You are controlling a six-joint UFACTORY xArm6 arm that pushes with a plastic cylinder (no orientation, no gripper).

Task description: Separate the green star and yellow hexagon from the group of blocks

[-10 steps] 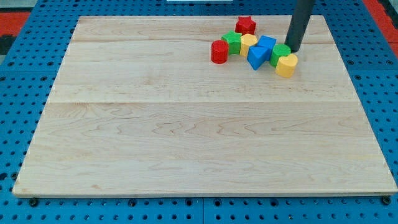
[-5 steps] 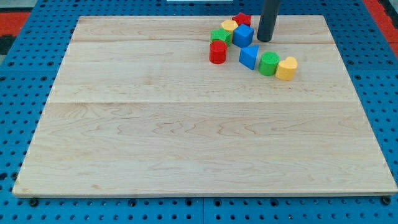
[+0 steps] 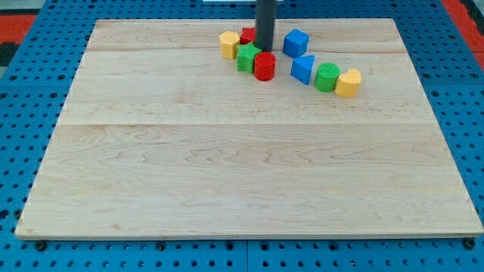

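Dark rod (image 3: 265, 23): comes down from the view's top, upright, over the far part of the worktop (image 3: 227, 166).

My tip (image 3: 265, 50): rests at the upper edge of the red cylinder (image 3: 264, 66), touching it or very nearly so. Sits just to the view's right of the green star (image 3: 246, 57) and just in front of a red block (image 3: 247, 35), half hidden behind the rod, shape hard to make out.

Fingers: cannot tell whether spread or pressed together; only the plain rod end in view, pinching nothing.

Green star: lies in the left cluster, pressed against the red cylinder on the view's right, with the yellow hexagon (image 3: 228, 44) just beside it toward the view's upper left. Red block close behind both.

Yellow hexagon: marks the leftmost piece of that cluster, near the worktop's far edge.

Blue cube (image 3: 296, 42): stands alone to the view's right of the rod, apart from the left cluster.

Further right and slightly lower: a slanting row of three, close together. Blue wedge-like block (image 3: 303, 69), then green cylinder (image 3: 327, 77), then a second yellow block (image 3: 348, 82), rounded, exact shape unclear.

Under the worktop: blue pegboard (image 3: 23, 113) on all sides.
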